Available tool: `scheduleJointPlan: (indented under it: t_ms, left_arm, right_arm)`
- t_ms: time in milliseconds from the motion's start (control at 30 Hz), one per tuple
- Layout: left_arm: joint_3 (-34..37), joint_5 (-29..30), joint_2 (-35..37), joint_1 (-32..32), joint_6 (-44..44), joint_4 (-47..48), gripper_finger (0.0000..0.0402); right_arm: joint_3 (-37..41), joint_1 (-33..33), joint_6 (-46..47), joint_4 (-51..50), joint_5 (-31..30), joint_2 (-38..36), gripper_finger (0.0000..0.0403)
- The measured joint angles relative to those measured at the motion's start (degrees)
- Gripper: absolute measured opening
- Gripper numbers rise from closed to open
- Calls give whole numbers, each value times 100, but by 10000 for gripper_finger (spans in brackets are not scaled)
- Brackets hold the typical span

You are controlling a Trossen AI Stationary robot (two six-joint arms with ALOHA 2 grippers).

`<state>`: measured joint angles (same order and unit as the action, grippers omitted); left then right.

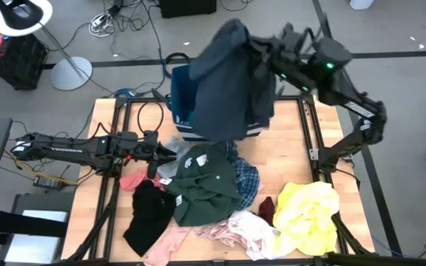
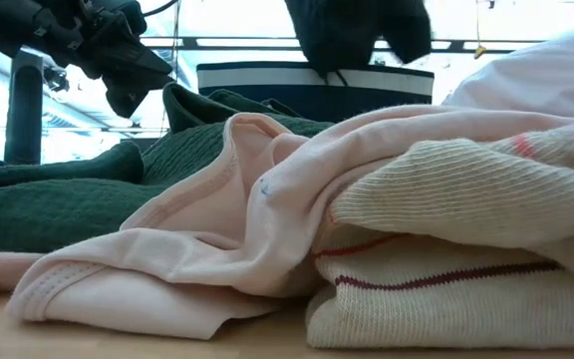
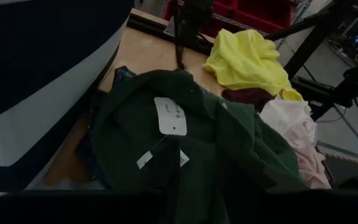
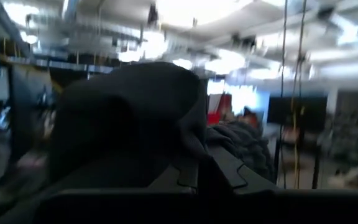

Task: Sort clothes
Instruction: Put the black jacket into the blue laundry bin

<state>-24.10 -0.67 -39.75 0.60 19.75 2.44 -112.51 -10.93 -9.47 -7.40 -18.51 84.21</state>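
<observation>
The right arm reaches up and across from the table's right far corner, its gripper (image 1: 254, 55) raised high with the jaws pressed together on a dark grey garment (image 1: 224, 85) that hangs in folds over the navy bin (image 1: 180, 89) with white stripes at the far middle of the table. The left arm lies low and stretched out from the left side, its gripper (image 1: 160, 153) just above the left edge of the clothes pile, jaws spread part way and holding nothing that can be seen. Below and right of it lies a dark green shirt (image 1: 209, 181) with a white tag (tag side up in the left wrist view), partly covering a blue plaid piece (image 1: 246, 177). A black garment (image 1: 146, 214) and a salmon one (image 1: 133, 179) lie at the near left, pale pink fabric (image 1: 239, 229) along the near edge, a maroon piece (image 1: 267, 209) beside a bright yellow garment (image 1: 309, 214) at the near right. The hanging garment blocks most of the bin from above.
</observation>
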Motion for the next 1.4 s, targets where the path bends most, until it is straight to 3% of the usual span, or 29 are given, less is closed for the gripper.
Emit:
scheduleJointPlan:
  t_ms: [267,367,533,800,1033,1167,1400]
  left_arm:
    - [0,0,-1,0,-2,3,105]
    - [0,0,-1,0,-113,4,105]
    - [0,0,-1,0,-151,7,105]
    - [0,2,-1,2,-151,11,105]
    - [0,0,0,2,-151,2,105]
    - [0,2,-1,2,-151,0,105]
    - [0,3,-1,2,-151,-7,105]
  right_arm:
    - [4,-956,-66,3195,762,949,6]
    - [4,-1183,122,3485,785,1204,6]
    - [4,-1401,822,2283,951,1430,6]
    - [7,-1358,1019,-909,927,1462,6]
    - [169,-1343,1257,-3103,242,1466,7]
    - [341,-1373,1829,-3831,208,1508,7]
    - [977,-1431,2274,-3962,793,1516,28]
